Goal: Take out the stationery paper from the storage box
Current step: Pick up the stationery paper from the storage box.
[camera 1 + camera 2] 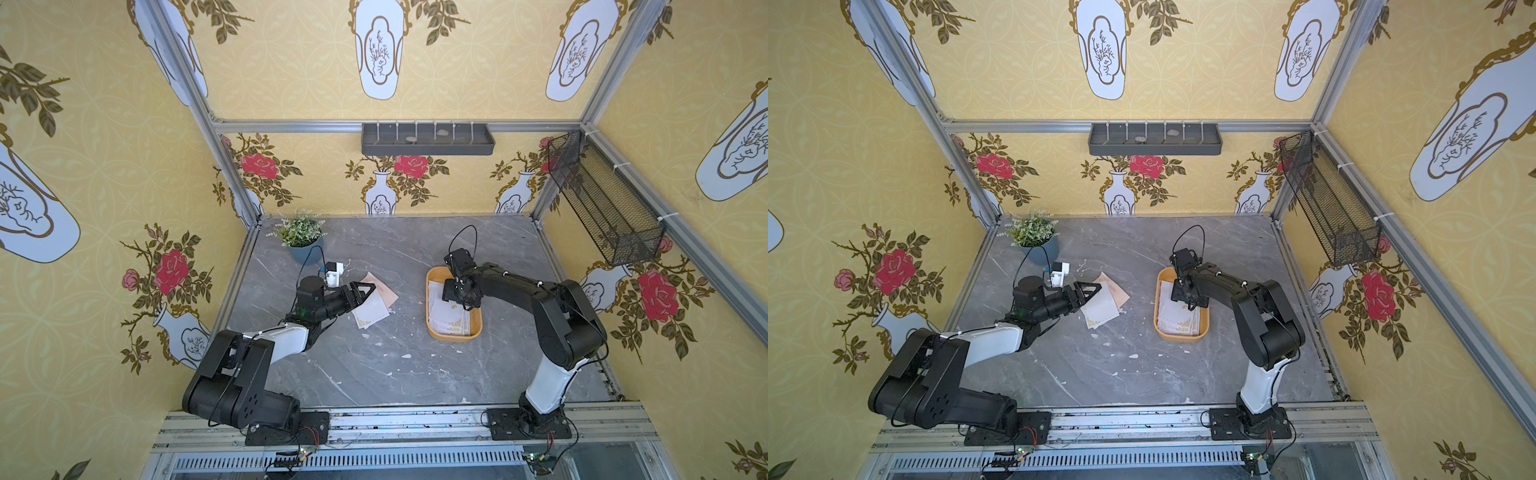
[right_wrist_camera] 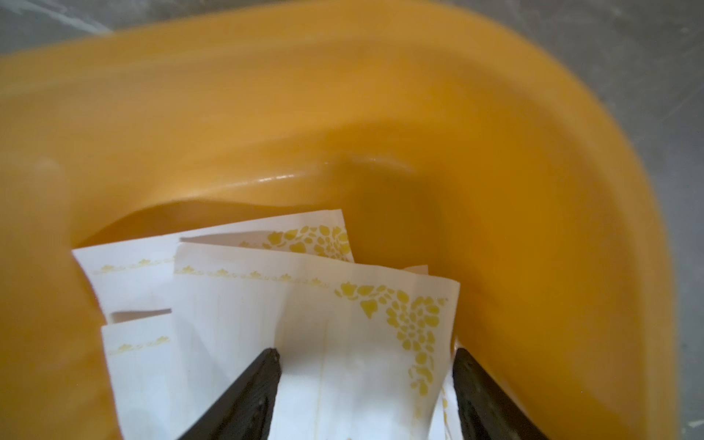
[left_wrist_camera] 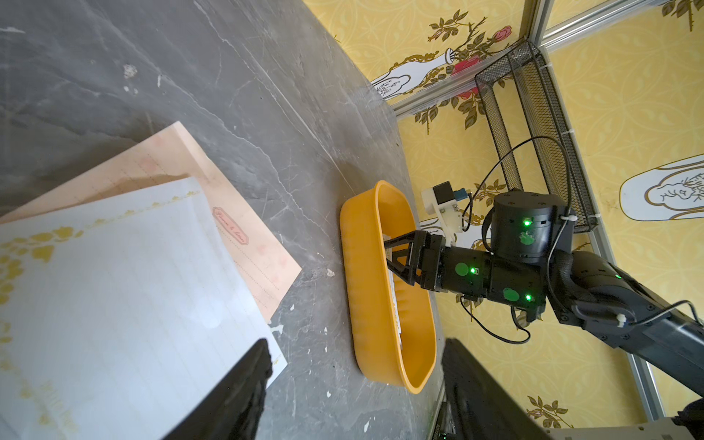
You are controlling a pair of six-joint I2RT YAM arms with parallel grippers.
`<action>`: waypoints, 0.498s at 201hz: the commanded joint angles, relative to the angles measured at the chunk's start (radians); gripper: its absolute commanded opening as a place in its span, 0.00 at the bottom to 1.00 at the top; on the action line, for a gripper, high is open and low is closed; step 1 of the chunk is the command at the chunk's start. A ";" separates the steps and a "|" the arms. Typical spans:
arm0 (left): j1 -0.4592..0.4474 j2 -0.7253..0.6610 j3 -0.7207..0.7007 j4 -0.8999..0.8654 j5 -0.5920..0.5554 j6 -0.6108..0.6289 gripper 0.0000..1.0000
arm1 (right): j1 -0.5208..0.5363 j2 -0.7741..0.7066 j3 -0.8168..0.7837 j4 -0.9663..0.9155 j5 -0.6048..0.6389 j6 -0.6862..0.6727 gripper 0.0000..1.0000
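Right hand (image 2: 366, 356) spread wide inside storage box (image 2: 495, 190), my jaws straddling top stationery paper (image 2: 304, 304) sheet, gripping nothing. Left hand (image 1: 368, 291) also released, above loose sheets (image 1: 374, 309) on bench (image 1: 395, 374).

storage box (image 2: 266, 76) rim blurred; right gripper (image 1: 460, 303) hides, perhaps, some stationery paper (image 1: 451, 324).
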 commanded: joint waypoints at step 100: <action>-0.001 0.023 0.004 0.027 0.013 -0.002 0.70 | 0.003 -0.048 0.001 -0.024 0.063 0.014 0.17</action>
